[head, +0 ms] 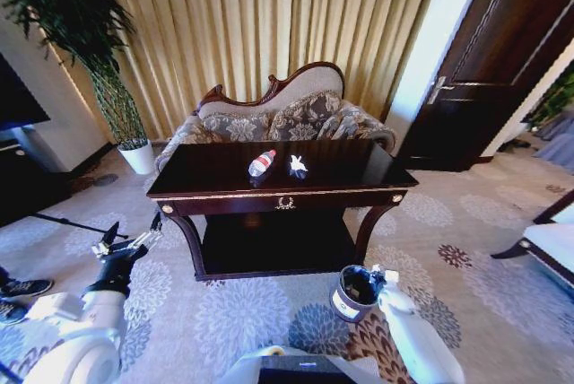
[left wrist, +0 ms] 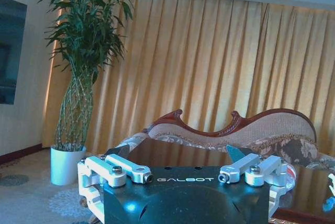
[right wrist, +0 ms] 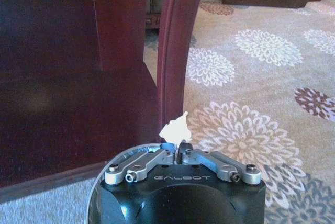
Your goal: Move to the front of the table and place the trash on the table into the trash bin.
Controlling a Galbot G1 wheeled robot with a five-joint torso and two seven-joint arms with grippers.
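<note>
The dark glossy table (head: 359, 179) stands straight ahead. On its top lie a white bottle (head: 261, 163) with a red label and one crumpled paper wad (head: 297, 166) beside it. The round dark trash bin (head: 352, 294) sits on the carpet by the table's front right leg. My right gripper (head: 373, 278) hangs right over the bin's rim (right wrist: 93, 198). In the right wrist view that gripper (right wrist: 178, 150) is shut on a second white paper wad (right wrist: 175, 128). My left gripper (head: 133, 239) hovers left of the table, and the left wrist view shows it (left wrist: 178, 156) open and holding nothing.
A cushioned sofa (head: 296, 115) stands behind the table before gold curtains. A potted plant (head: 134, 155) is at the back left, a dark door (head: 502, 52) at the back right, a chair (head: 552, 240) at the right edge. The table leg (right wrist: 175, 51) rises close by the bin.
</note>
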